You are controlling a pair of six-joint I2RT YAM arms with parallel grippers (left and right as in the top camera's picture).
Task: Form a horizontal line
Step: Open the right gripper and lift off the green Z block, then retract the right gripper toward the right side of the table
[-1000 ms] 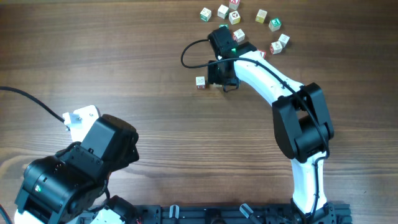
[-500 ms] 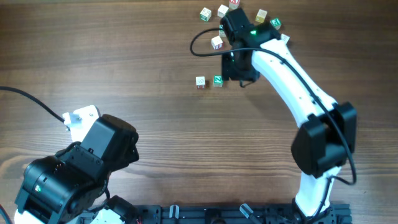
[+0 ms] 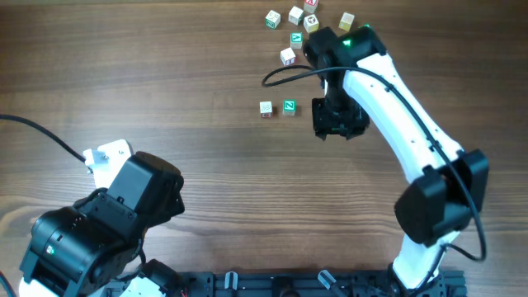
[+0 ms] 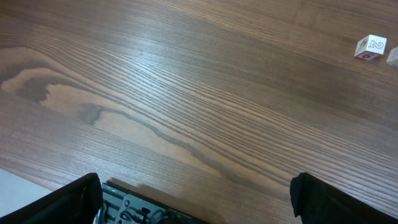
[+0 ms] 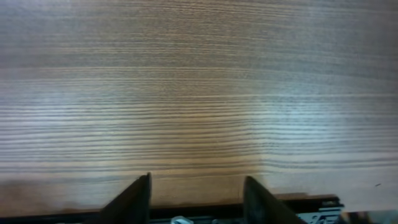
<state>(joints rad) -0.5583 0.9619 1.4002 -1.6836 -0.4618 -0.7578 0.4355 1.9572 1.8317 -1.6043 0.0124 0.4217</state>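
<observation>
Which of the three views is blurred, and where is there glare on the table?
Right wrist view: the table has smeared grain, with a pale sheen right of centre. Left wrist view: sharp grain, no strong glare. Overhead view: sharp, evenly lit, only soft shadows.

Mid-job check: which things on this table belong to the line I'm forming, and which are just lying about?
Part of the job:
- the horizontal line, two cubes in a row
- right gripper, open and empty, just right of the row

Lying about:
- scattered cubes near the table's top edge
- left gripper, open, over bare wood
</observation>
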